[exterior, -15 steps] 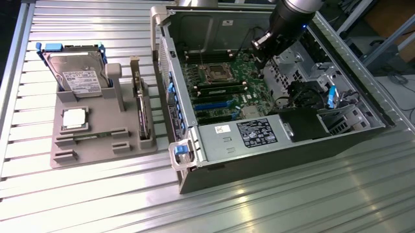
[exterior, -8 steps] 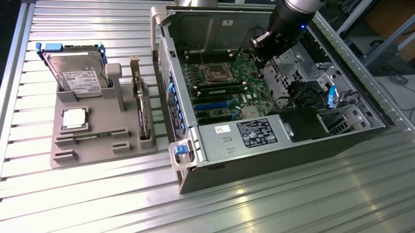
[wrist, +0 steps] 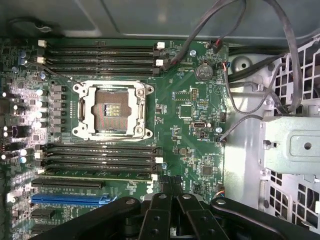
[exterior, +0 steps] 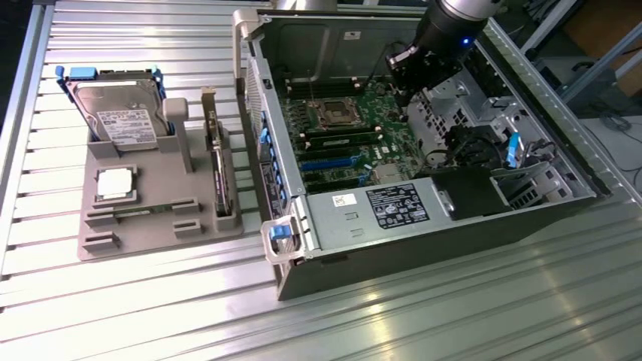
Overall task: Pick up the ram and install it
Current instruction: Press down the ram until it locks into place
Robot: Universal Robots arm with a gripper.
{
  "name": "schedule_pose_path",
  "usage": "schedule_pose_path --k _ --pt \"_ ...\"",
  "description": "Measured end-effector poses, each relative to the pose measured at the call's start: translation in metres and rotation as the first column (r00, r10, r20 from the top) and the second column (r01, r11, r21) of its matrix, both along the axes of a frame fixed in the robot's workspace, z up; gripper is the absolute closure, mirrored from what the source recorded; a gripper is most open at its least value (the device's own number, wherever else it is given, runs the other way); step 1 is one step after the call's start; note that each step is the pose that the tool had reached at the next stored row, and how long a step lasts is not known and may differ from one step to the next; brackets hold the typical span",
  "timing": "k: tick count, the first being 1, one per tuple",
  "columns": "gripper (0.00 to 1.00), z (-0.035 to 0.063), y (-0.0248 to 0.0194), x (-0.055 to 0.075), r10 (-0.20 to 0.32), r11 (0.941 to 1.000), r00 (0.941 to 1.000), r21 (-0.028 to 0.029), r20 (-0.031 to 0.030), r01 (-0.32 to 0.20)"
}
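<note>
- The ram sits in a slot near the front of the grey tray, well apart from the fingers, toward the exterior view's left.
- The gripper hangs inside the open computer case. Its fingers are drawn narrow, with nothing seen between them.
- The motherboard is below the fingers, and the empty processor socket and memory slots are just beyond them.

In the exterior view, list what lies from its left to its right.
Hard drive → processor → expansion card → motherboard → gripper → blue cable.
</note>
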State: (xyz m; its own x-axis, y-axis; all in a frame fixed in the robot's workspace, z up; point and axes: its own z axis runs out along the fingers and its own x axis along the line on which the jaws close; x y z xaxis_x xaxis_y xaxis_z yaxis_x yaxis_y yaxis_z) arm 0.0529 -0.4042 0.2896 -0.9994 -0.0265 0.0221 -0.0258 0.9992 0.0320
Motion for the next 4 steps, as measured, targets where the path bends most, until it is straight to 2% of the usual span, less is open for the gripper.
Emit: schedule_pose_path --k 4 --pt "0.89 0.0000 0.0000 0.0000 0.000 1.0000 1.0000 0.0000 0.0000 0.000"
